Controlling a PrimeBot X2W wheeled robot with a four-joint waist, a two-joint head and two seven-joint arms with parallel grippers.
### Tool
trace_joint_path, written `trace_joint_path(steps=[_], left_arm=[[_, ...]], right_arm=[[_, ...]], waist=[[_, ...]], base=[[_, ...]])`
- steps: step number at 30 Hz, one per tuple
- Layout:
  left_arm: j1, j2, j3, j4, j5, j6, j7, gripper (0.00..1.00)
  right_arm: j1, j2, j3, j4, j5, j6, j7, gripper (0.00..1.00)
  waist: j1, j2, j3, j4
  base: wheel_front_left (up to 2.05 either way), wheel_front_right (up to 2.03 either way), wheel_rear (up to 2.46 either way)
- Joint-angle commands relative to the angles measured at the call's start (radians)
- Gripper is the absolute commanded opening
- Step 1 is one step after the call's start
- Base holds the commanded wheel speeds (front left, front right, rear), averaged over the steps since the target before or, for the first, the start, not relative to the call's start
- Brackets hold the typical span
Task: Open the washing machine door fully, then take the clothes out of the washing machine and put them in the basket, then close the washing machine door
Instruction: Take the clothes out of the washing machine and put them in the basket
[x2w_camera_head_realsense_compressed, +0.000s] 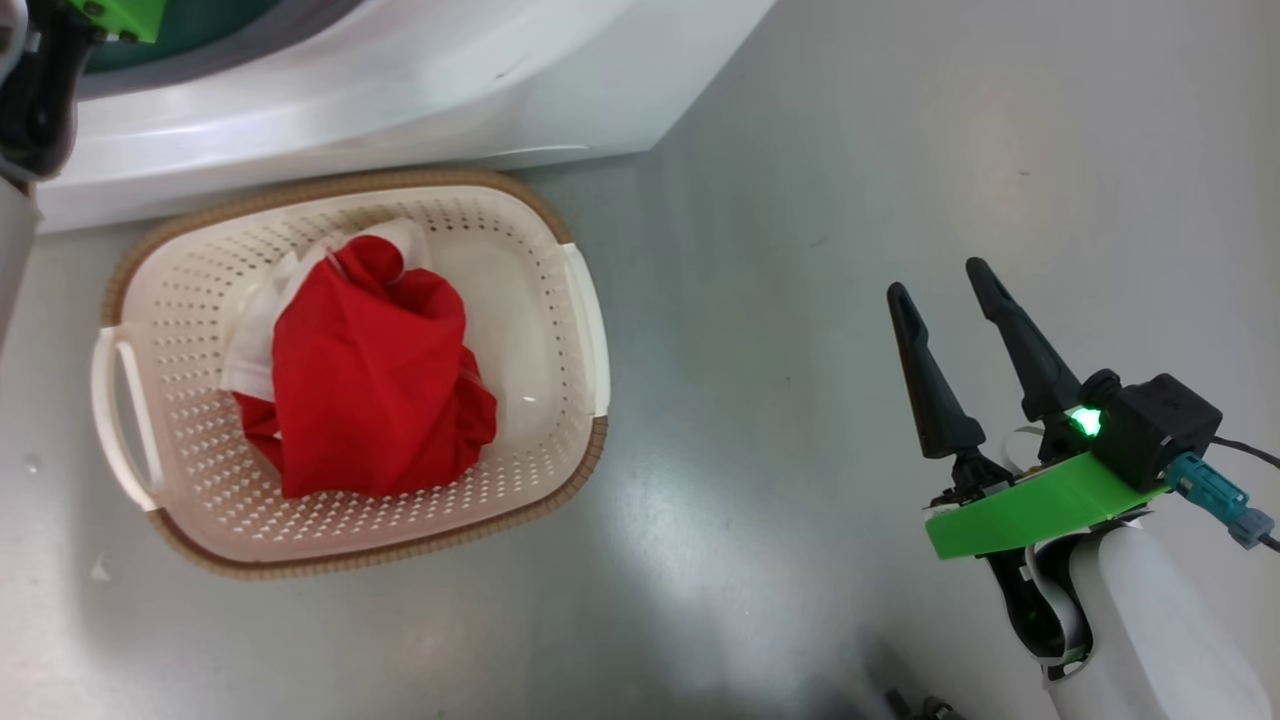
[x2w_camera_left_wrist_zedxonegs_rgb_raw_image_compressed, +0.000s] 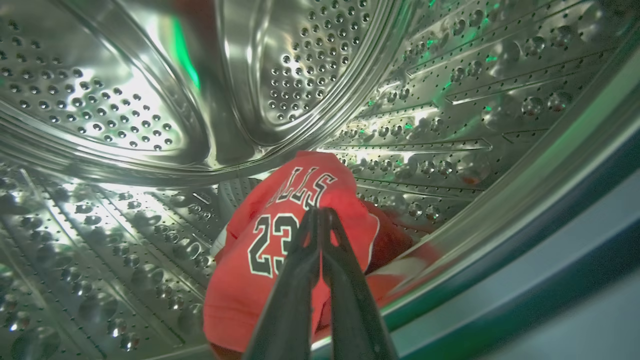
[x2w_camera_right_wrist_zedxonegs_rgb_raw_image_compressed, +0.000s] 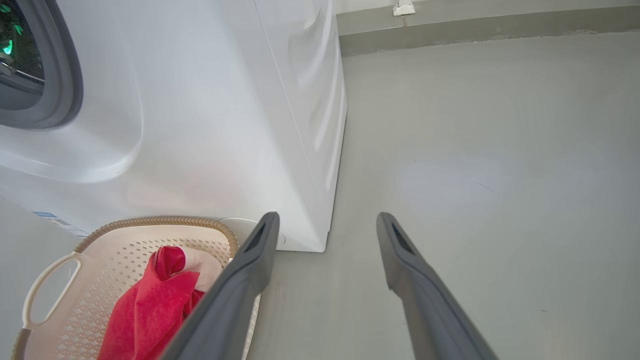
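Note:
Inside the steel drum (x2w_camera_left_wrist_zedxonegs_rgb_raw_image_compressed: 125, 115) of the washing machine (x2w_camera_head_realsense_compressed: 400, 80) lies a red jersey (x2w_camera_left_wrist_zedxonegs_rgb_raw_image_compressed: 260, 250) with black "23" lettering. My left gripper (x2w_camera_left_wrist_zedxonegs_rgb_raw_image_compressed: 320, 212) is shut, its tips pressed together on that fabric. More red clothes (x2w_camera_head_realsense_compressed: 370, 390) with white trim sit bundled in the cream perforated basket (x2w_camera_head_realsense_compressed: 575, 300), which stands on the floor against the machine's front. My right gripper (x2w_camera_head_realsense_compressed: 935, 278) hovers open over bare floor, right of the basket, nothing between its fingers (x2w_camera_right_wrist_zedxonegs_rgb_raw_image_compressed: 240, 280). The washing machine door is out of view.
The machine's white front (x2w_camera_right_wrist_zedxonegs_rgb_raw_image_compressed: 200, 125) and grey-rimmed opening (x2w_camera_right_wrist_zedxonegs_rgb_raw_image_compressed: 65, 75) rise left of my right gripper (x2w_camera_right_wrist_zedxonegs_rgb_raw_image_compressed: 327, 217). Grey floor (x2w_camera_head_realsense_compressed: 900, 150) stretches to the right, up to a low wall skirting (x2w_camera_right_wrist_zedxonegs_rgb_raw_image_compressed: 475, 30). My left arm (x2w_camera_head_realsense_compressed: 40, 90) reaches into the opening at the top left.

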Motion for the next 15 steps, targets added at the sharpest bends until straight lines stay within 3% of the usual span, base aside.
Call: trace_joint_path(steps=[1, 15], left_arm=[[0.01, 0.032, 0.049, -0.024, 0.02, -0.005, -0.008, 0.0], [0.237, -0.031, 0.363, -0.185, 0.193, -0.005, -0.008, 0.0]], right_arm=[[0.01, -0.008, 0.016, -0.022, -0.005, 0.005, -0.006, 1.0], [0.031, -0.034, -0.016, -0.023, -0.016, 0.005, -0.006, 1.0]], waist=[[0.0, -0.0001, -0.007, 0.01], [0.0, -0.0001, -0.062, 0.082]], base=[[0.0, 0.0, 0.0], [0.0, 0.0, 0.0]])
